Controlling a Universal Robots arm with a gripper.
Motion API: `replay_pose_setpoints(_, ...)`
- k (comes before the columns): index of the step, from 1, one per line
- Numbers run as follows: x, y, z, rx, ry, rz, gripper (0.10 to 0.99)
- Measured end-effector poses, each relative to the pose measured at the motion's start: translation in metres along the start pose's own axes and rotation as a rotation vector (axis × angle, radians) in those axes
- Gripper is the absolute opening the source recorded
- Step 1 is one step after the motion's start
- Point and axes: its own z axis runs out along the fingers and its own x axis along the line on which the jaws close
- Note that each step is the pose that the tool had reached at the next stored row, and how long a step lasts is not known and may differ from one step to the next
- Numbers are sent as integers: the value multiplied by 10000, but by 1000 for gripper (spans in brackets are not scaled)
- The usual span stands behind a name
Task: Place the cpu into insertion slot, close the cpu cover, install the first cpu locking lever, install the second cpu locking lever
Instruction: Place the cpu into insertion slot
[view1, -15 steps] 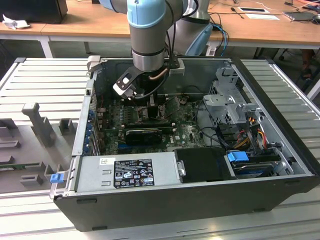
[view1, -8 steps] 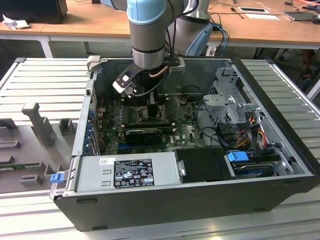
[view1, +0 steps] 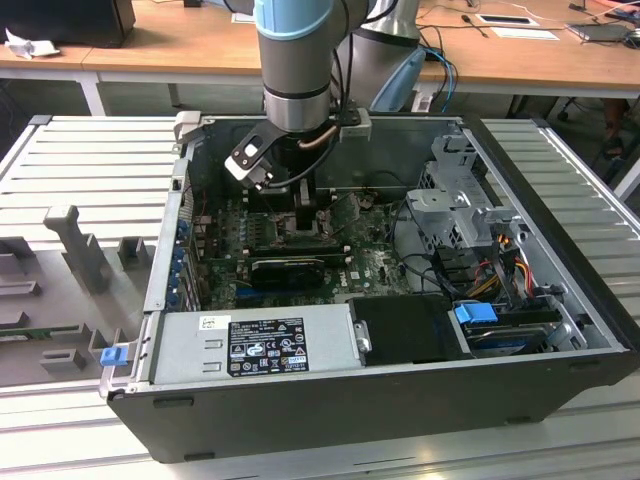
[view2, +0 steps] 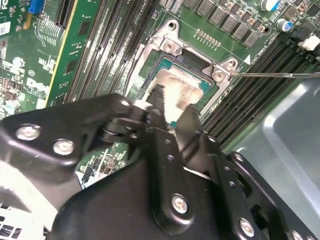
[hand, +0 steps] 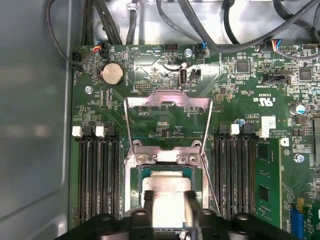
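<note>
Cpu (hand: 167, 187) lies in your insertion slot (hand: 132, 195), with your gripper (hand: 170, 197) open right over it. You can see the cpu cover (hand: 167, 99) swung open just beyond the slot, over the green motherboard (hand: 95, 107).

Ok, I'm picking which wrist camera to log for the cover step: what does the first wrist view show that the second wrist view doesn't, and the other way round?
First wrist view: the cpu cover as a whole frame, swung open away from the socket, with a coin battery and cables beyond it.
Second wrist view: the bolted black housing behind the gripper, seen close and from the side.
Both wrist views: the cpu within the rim of the insertion slot, the gripper right at it, and memory slots alongside.
</note>
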Motion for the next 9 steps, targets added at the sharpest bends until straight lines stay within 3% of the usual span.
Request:
replay_pose_setpoints(1, 0, 1, -8, 0, -1, 0, 337)
replay_pose_setpoints(3, 1, 2, -21, 1, 0, 0, 216)
replay_pose_setpoints(4, 1, 2, -27, 1, 0, 0, 216)
replay_pose_setpoints(5, 1, 3, -38, 1, 0, 0, 106)
replay_pose_setpoints(9, 2, 5, -60, 1, 0, 0, 106)
